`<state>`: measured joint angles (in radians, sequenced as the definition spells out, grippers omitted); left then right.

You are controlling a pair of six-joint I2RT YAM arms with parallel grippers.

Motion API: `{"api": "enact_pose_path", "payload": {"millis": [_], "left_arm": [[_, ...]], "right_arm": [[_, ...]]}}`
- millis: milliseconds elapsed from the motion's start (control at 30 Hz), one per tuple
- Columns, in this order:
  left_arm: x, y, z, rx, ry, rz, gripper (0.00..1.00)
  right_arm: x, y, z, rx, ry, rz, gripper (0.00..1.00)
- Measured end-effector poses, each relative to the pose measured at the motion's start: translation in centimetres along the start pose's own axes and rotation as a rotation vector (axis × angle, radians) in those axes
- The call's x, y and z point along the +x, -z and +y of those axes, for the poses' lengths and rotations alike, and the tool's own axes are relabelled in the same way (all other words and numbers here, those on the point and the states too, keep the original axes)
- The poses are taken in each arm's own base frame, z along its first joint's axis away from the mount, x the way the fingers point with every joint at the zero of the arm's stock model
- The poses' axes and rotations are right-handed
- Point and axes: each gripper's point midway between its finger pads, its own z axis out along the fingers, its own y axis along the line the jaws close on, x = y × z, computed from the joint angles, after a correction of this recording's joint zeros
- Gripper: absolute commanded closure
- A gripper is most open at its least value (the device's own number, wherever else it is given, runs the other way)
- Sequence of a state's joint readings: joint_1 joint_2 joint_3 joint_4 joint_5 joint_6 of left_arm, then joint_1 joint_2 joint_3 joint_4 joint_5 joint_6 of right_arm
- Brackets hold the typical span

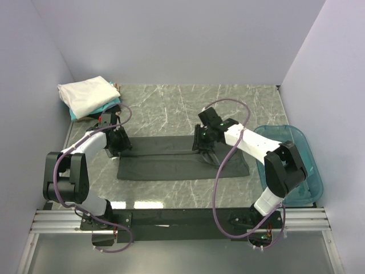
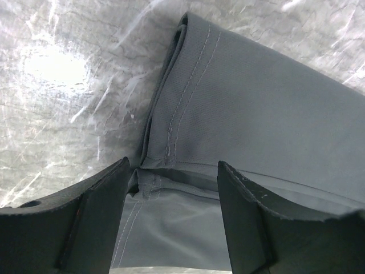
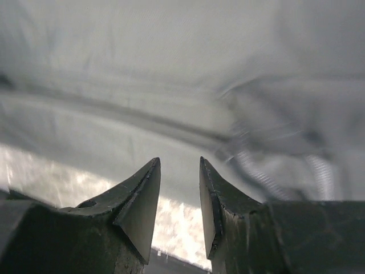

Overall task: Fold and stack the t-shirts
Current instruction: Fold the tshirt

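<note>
Pale lilac walls [image 1: 171, 40] close in three sides of a table [image 1: 171, 108] with a glossy grey-green, white-veined marble pattern. Across its middle lies the large dark charcoal-grey cloth t-shirt [image 1: 171, 165], folded into a long flat band running left to right, its near layer sticking out past the far one. The left wrist view shows a fine, matte weave and a doubled hem with two rows of stitching along the folded edge. In the far left corner sits a stack of folded shirts: a soft, slightly rumpled white one [image 1: 85, 94] on top and a teal one [image 1: 107, 106] beneath, with a sliver of something darker under them that is too small to make out. A translucent blue plastic tub [image 1: 296, 140] with rounded corners stands at the right edge. The left gripper [image 2: 174, 217] is at the left end of the charcoal band, its black, rough-edged fingers [image 2: 91, 222] spread wide to either side of the hemmed corner, with cloth lying between them but not pinched. The right gripper [image 3: 179, 194] is over the band right of centre, its pointed fingertips [image 3: 142, 205] apart by a narrow gap with nothing in it; the grey cloth beyond is blurred.
</note>
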<state>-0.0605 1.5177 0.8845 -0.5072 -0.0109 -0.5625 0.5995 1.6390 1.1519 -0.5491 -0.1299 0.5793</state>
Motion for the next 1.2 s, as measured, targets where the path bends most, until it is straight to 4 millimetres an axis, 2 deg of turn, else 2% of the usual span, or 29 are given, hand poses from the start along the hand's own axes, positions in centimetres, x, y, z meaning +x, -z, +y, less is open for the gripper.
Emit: {"api": "enact_pose_path", "payload": {"millis": [233, 367, 600, 867, 1200], "left_arm": [[-0.1, 0.0, -0.2, 0.01, 0.003, -0.005, 0.32], [-0.1, 0.0, -0.2, 0.011, 0.003, -0.006, 0.32], [0.0, 0.0, -0.2, 0.01, 0.003, -0.004, 0.32], [0.4, 0.0, 0.1, 0.009, 0.003, -0.003, 0.32], [1.5, -0.1, 0.7, 0.001, 0.003, 0.011, 0.32]], "right_arm": [[-4.6, 0.0, -4.0, 0.036, -0.091, -0.089, 0.59], [-5.5, -1.2, -5.8, 0.051, -0.113, -0.088, 0.59], [-4.3, -2.8, -6.8, 0.056, -0.115, -0.028, 0.59], [-1.9, -2.4, -7.5, 0.065, -0.125, 0.028, 0.59], [-0.1, -1.9, -6.5, 0.02, -0.124, 0.105, 0.59]]}}
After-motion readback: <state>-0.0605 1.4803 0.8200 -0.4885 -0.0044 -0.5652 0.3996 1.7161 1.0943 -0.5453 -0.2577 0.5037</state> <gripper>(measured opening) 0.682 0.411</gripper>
